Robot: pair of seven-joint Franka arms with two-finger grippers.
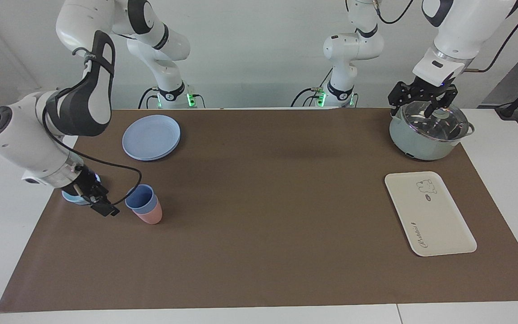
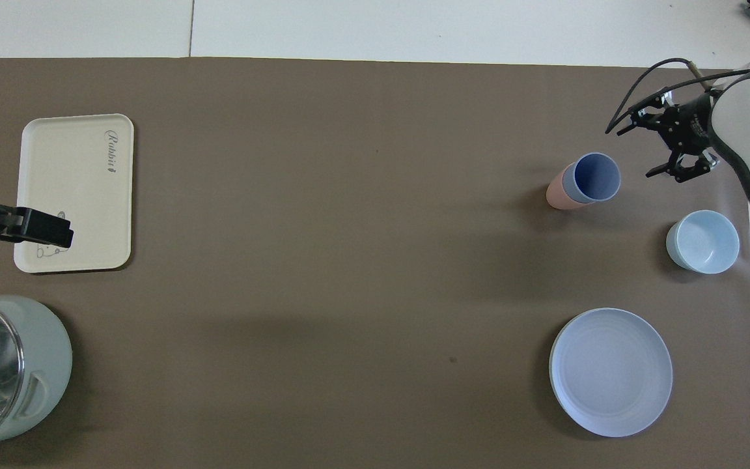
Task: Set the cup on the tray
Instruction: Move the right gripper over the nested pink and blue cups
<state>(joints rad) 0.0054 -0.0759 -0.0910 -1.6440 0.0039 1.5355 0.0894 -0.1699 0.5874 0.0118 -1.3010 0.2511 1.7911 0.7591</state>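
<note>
The periwinkle-blue cup [image 1: 140, 197] stands nested in a pink cup [image 1: 150, 216] toward the right arm's end of the table; it also shows in the overhead view [image 2: 597, 176]. My right gripper [image 1: 106, 208] is well above the table beside the cup, open and empty, a short gap from it; in the overhead view [image 2: 638, 147] its fingers point at the cup. The cream-white tray [image 1: 430, 214] with the bear drawing lies bare toward the left arm's end [image 2: 75, 192]. My left gripper [image 1: 422, 102] waits open high over the tray.
A light-blue bowl [image 2: 702, 241] stands beside the cups, nearer to the robots, mostly hidden by the right hand in the facing view. A round blue plate [image 1: 151, 137] lies nearer to the robots. A grey-green pot [image 1: 427, 132] with a glass lid stands near the tray.
</note>
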